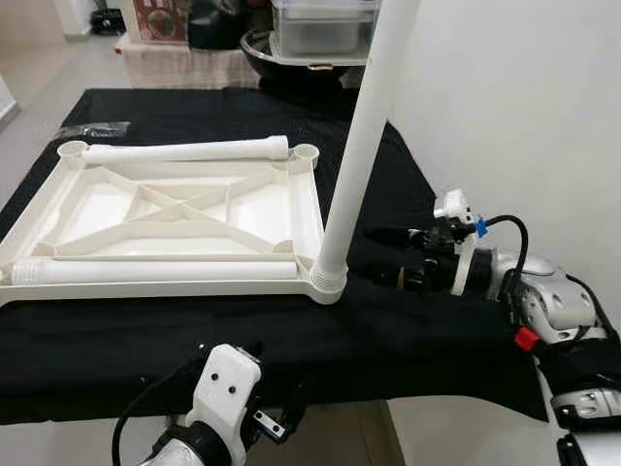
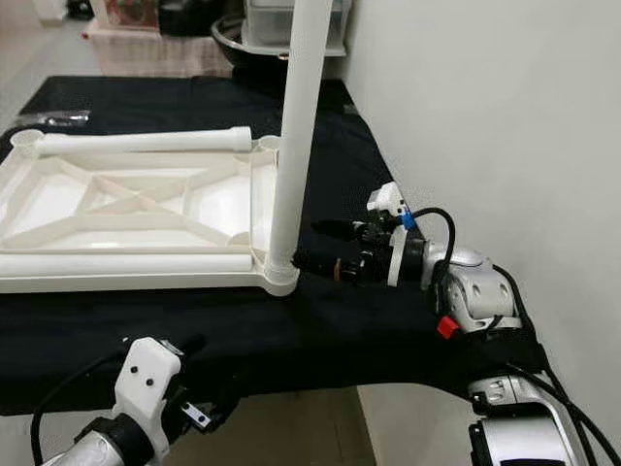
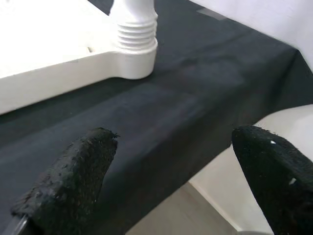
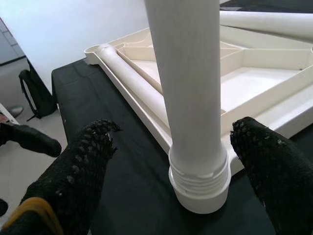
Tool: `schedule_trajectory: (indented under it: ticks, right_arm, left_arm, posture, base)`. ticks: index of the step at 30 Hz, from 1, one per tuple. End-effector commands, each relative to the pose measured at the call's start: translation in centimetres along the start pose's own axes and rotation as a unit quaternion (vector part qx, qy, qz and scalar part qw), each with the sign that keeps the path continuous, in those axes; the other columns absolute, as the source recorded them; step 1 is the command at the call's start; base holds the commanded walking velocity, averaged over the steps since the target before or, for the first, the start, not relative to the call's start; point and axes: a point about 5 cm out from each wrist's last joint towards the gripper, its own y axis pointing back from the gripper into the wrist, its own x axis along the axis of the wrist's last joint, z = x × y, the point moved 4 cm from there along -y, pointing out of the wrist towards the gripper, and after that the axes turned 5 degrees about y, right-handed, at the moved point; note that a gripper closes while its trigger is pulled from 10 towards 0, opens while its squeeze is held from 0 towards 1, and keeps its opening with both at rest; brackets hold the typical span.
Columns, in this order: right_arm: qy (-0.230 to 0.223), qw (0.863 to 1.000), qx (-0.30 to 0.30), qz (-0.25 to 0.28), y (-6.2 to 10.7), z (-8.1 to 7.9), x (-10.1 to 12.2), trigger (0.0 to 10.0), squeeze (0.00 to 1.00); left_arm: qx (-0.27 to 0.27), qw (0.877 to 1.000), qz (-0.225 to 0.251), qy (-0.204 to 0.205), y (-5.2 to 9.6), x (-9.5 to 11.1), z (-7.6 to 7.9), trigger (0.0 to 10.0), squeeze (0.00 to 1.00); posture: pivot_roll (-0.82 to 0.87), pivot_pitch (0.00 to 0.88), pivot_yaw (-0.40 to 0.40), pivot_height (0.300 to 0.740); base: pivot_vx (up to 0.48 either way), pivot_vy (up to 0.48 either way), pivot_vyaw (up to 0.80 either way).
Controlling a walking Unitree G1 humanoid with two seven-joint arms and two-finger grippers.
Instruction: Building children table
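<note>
White plastic tabletop (image 1: 184, 209) lay upside down on the black-covered desk (image 1: 388, 330), ribbed underside facing up, with round sockets at its corners. One white leg (image 1: 361, 136) stood upright in the near right corner socket (image 1: 328, 282), its threaded collar seated at the base and its upper end running out of the top of the head views. Two further legs lay flat on the tabletop: one (image 1: 184, 149) along the far edge between the two far sockets, one (image 1: 155, 271) along the near edge, its end just beside the upright leg. Right claw (image 1: 380, 254) was above the desk surface, just right of the upright leg's base, fingers apart; in the right wrist view the two black fingers (image 4: 274, 166) stood either side of the leg, clear of it and not touching. Left claw (image 3: 166, 171) was held at the desk's near edge, fingers apart and gripping nothing, pointing up toward the socket corner; its white wrist housing (image 1: 223, 388) showed at the bottom of the left eye view. A small clear bag (image 1: 92, 128) lay on the far left of the desk. Beyond the desk stood a dark bowl (image 1: 281, 58) with a clear plastic container (image 1: 325, 27) above it. A white wall (image 1: 524, 107) ran along the right side.
</note>
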Motion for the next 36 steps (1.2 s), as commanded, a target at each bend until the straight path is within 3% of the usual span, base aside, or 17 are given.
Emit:
schedule_trajectory:
  ticks: [1,12,36]
  right_arm:
    - [0.015,1.0,0.002,-0.002,-0.3,0.1,0.3,10.0,0.0]
    - [0.021,1.0,-0.006,0.003,-1.9,1.2,0.8,10.0,0.0]
    - [0.056,0.996,0.025,0.06,-6.1,0.2,3.3,10.0,0.0]
  left_arm:
    - [0.005,1.0,-0.004,-0.004,0.2,-0.1,0.1,10.0,0.0]
    - [0.003,1.0,-0.004,-0.01,0.4,0.2,0.2,10.0,0.0]
    - [-0.004,1.0,-0.001,-0.006,0.3,0.1,0.6,10.0,0.0]
  posture:
    - [0.14,0.172,-0.092,0.74]
    - [0.15,0.172,-0.098,0.74]
    - [0.15,0.154,-0.105,0.74]
  base:
    - [0.0,0.0,0.0]
    - [0.0,0.0,0.0]
    - [0.0,0.0,0.0]
